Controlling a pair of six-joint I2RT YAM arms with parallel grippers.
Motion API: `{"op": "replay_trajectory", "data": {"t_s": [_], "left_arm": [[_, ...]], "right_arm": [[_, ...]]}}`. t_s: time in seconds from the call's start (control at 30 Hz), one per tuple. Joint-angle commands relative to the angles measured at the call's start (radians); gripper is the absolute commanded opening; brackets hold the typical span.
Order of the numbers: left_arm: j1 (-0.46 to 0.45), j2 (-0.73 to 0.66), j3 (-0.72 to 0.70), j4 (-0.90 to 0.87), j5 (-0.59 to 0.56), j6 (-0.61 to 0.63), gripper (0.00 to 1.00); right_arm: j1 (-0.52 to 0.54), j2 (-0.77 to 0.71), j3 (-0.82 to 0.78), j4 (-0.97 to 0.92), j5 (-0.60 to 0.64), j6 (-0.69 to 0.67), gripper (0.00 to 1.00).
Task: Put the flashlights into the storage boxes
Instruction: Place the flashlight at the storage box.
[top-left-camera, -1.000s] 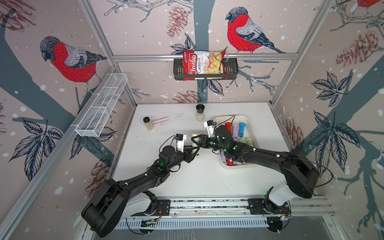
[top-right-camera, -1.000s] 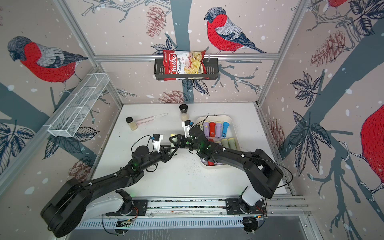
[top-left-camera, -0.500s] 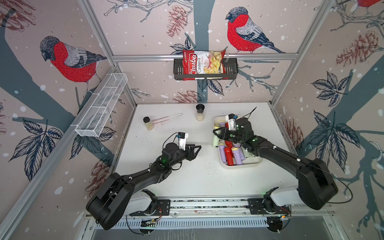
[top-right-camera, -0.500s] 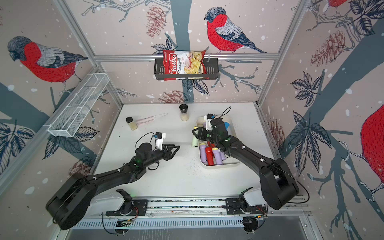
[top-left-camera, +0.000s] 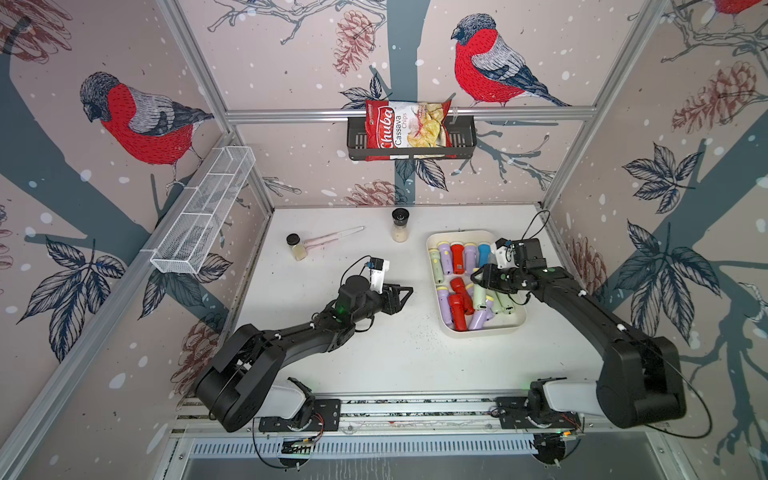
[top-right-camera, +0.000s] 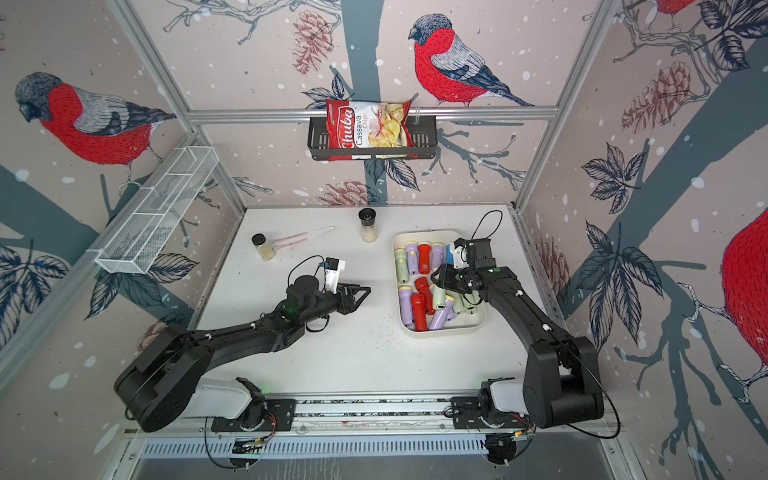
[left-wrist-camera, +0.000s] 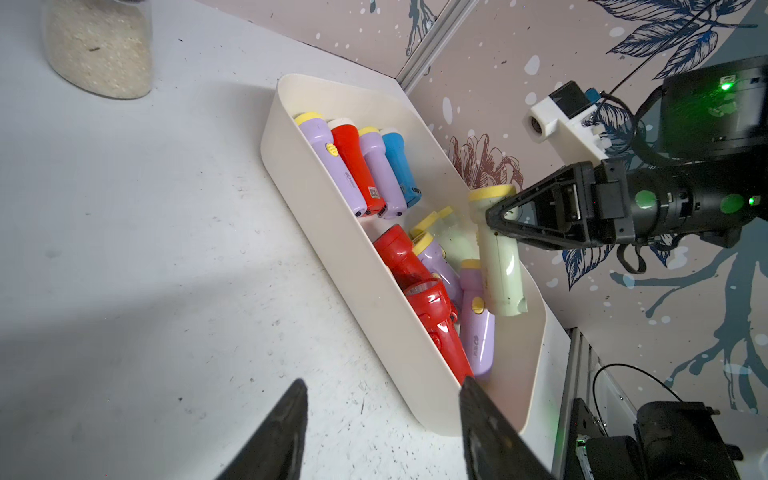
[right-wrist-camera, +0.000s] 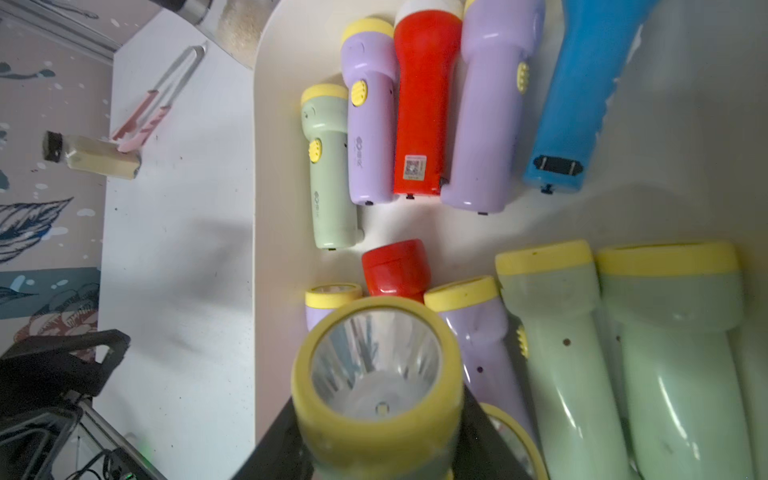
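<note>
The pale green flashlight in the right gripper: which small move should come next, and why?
Probably lower it slightly, then open: the right gripper holds the pale green flashlight over the cream tray, just above other flashlights lying inside.

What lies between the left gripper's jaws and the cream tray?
Nothing but bare tabletop separates the left gripper from the tray, seen in both top views.
</note>
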Motion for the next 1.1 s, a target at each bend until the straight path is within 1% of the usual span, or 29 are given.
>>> {"op": "replay_trajectory", "data": {"t_s": [0.0,0.1,0.2,0.37,0.5,0.6,0.73,0.83,0.93,1.07], "left_arm": [[-0.01,0.011,0.016,0.007,0.019,0.015,0.58],[-0.016,0.019,0.022,0.008,0.019,0.015,0.58],[-0.018,0.025,0.023,0.009,0.019,0.013,0.58],[-0.023,0.028,0.023,0.019,0.018,0.006,0.58],[-0.026,0.023,0.021,0.014,0.015,0.007,0.58],[-0.026,0.014,0.017,0.007,0.01,0.009,0.58],[-0.025,0.006,0.014,0.001,0.001,0.012,0.58],[-0.025,0.004,0.015,-0.001,-0.002,0.011,0.58],[-0.026,-0.001,0.012,-0.007,-0.008,0.011,0.58],[-0.026,-0.007,0.008,-0.011,-0.008,0.012,0.58]], "right_arm": [[-0.009,0.009,0.012,-0.074,0.046,-0.065,0.4],[0.0,0.024,0.022,-0.087,0.044,-0.071,0.41],[0.037,0.032,0.025,-0.074,0.025,-0.062,0.41],[0.106,0.03,0.008,0.016,0.014,0.002,0.41],[0.118,0.012,-0.012,0.107,0.024,0.056,0.4],[0.119,0.02,-0.004,0.135,0.04,0.069,0.42],[0.122,0.056,0.021,0.135,0.036,0.063,0.49],[0.128,0.062,0.039,0.133,0.036,0.06,0.59],[0.105,0.042,0.052,0.118,0.041,0.047,0.66],[-0.026,0.002,0.059,0.108,-0.015,0.03,0.67]]}}
